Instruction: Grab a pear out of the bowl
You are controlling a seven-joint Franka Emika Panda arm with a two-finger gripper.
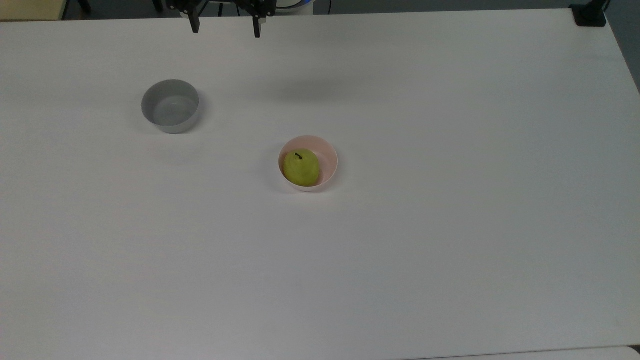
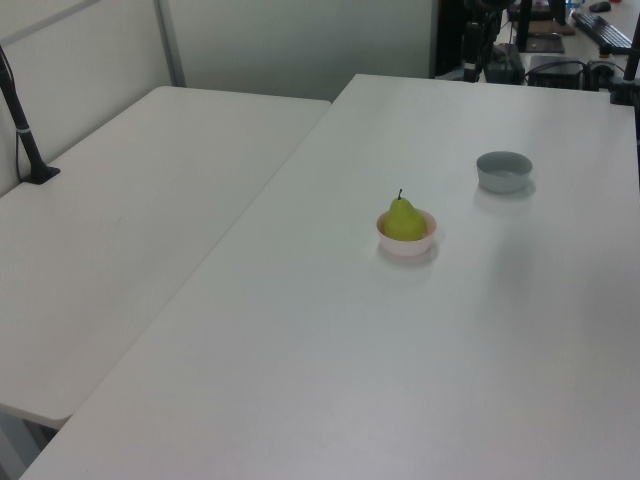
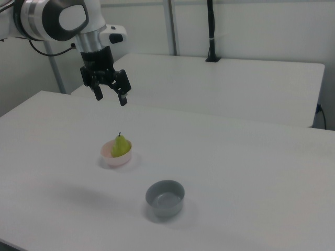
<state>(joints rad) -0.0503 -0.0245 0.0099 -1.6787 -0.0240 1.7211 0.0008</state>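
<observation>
Near the top view's centre, the pear (image 1: 301, 167) sits in the pink bowl (image 1: 327, 152); my gripper (image 1: 226, 27) hangs open at top edge. I'd descend straight, straddling the fruit.

Two adjoining white tables (image 2: 300, 330), pale partition walls (image 3: 251, 26), black clamped pole (image 3: 211, 31).

White table (image 1: 450, 250) beneath me, as seen in the top view. Two bowls stand directly on it, well apart: a pale pink bowl (image 1: 330, 167) near the middle, and a grey straight-sided bowl (image 1: 171, 106) toward the top view's upper left. A second white table (image 2: 150, 210) adjoins it.
</observation>
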